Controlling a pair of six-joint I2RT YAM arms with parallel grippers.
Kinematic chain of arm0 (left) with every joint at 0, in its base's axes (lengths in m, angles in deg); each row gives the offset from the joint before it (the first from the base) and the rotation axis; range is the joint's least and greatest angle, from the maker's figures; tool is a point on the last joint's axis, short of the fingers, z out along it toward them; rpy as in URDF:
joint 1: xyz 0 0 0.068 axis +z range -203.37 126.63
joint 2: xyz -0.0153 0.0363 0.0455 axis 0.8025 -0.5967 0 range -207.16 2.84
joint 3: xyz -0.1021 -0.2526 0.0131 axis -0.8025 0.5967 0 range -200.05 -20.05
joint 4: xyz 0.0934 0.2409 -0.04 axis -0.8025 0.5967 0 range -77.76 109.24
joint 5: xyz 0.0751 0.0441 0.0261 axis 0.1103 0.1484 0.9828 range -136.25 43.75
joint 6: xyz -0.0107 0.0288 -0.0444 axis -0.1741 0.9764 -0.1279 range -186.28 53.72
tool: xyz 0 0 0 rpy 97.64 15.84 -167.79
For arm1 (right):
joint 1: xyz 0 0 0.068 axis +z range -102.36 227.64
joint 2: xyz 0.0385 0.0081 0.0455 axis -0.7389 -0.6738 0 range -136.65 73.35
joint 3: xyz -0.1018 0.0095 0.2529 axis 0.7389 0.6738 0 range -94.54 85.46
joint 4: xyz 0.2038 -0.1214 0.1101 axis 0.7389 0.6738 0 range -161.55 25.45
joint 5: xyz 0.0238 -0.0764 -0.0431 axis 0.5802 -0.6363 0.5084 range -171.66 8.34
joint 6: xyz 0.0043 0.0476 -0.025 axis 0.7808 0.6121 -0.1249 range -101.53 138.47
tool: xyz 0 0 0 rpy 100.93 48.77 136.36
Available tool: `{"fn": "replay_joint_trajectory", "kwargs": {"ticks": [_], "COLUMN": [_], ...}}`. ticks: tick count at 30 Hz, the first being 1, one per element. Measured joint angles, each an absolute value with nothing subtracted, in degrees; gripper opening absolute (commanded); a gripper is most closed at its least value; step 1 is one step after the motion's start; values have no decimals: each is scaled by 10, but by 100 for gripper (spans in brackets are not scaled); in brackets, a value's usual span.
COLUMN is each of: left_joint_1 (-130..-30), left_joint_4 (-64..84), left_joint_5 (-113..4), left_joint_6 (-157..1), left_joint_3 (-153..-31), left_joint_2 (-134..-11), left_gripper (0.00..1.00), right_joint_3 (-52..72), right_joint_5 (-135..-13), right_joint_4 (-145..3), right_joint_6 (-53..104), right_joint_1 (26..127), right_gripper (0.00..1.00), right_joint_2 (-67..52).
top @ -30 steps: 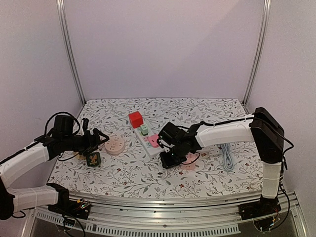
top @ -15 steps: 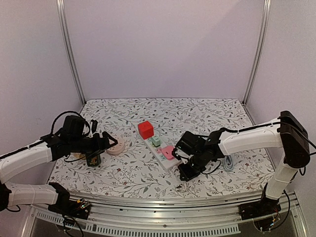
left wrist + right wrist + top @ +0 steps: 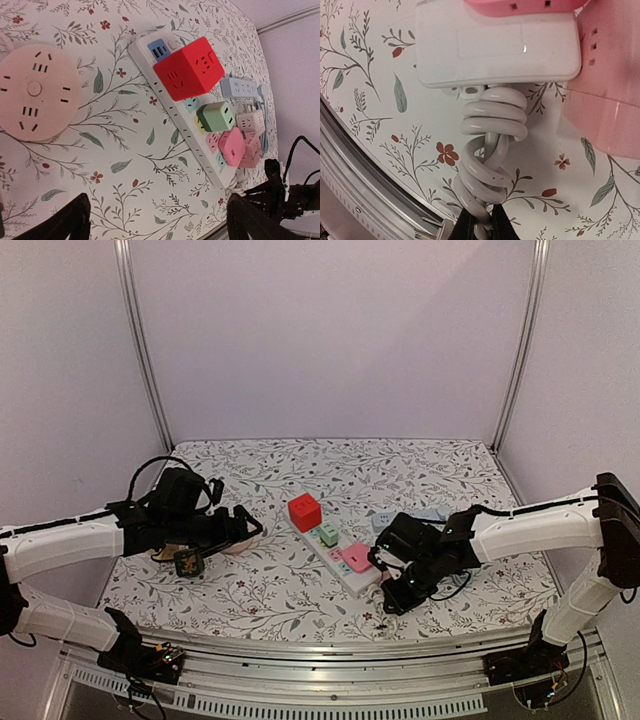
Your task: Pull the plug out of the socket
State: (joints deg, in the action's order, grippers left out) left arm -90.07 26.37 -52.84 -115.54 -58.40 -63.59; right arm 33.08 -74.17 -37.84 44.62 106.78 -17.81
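A white power strip (image 3: pixel 362 581) lies at an angle mid-table with a red cube plug (image 3: pixel 304 511), a green plug (image 3: pixel 328 534) and a pink plug (image 3: pixel 355 558) in it. My right gripper (image 3: pixel 393 598) is shut on the strip's coiled white cord (image 3: pixel 487 150) just off its near end (image 3: pixel 497 47); the gripper (image 3: pixel 481 227) shows at the bottom of its wrist view. My left gripper (image 3: pixel 247 529) is open and empty, left of the strip. Its wrist view shows the strip (image 3: pixel 175 125), the red cube (image 3: pixel 189 67), the green plug (image 3: pixel 216 116) and the pink plug (image 3: pixel 231 146), with the gripper (image 3: pixel 157 225) wide apart.
A round pink socket (image 3: pixel 37 95) lies under my left gripper. A dark green block (image 3: pixel 187 562) sits near the left edge. A grey-blue strip (image 3: pixel 240 89) and pale pink cube sockets (image 3: pixel 610 100) lie right of the white strip. The table's front rail (image 3: pixel 330 650) is close.
My right gripper has dragged the power strip by its cord to the right and nearer the front. My left gripper has moved right, towards the strip.
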Motion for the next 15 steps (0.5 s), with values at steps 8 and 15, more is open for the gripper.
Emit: {"fn": "replay_joint_trajectory", "kwargs": {"ticks": [8, 15], "left_joint_1": [-912, -913], "left_joint_4": [251, 250], "left_joint_5": [-523, -521], "left_joint_6": [-1157, -1157], "left_joint_3": [-596, -596], "left_joint_2": [-655, -654], "left_gripper": [92, 92], "right_joint_3": [334, 306], "right_joint_5": [-758, -774], "right_joint_4": [-388, -390], "right_joint_6": [462, 471], "right_joint_1": [1068, 1068], "right_gripper": [62, 66], "right_joint_2": [-138, -97]}}
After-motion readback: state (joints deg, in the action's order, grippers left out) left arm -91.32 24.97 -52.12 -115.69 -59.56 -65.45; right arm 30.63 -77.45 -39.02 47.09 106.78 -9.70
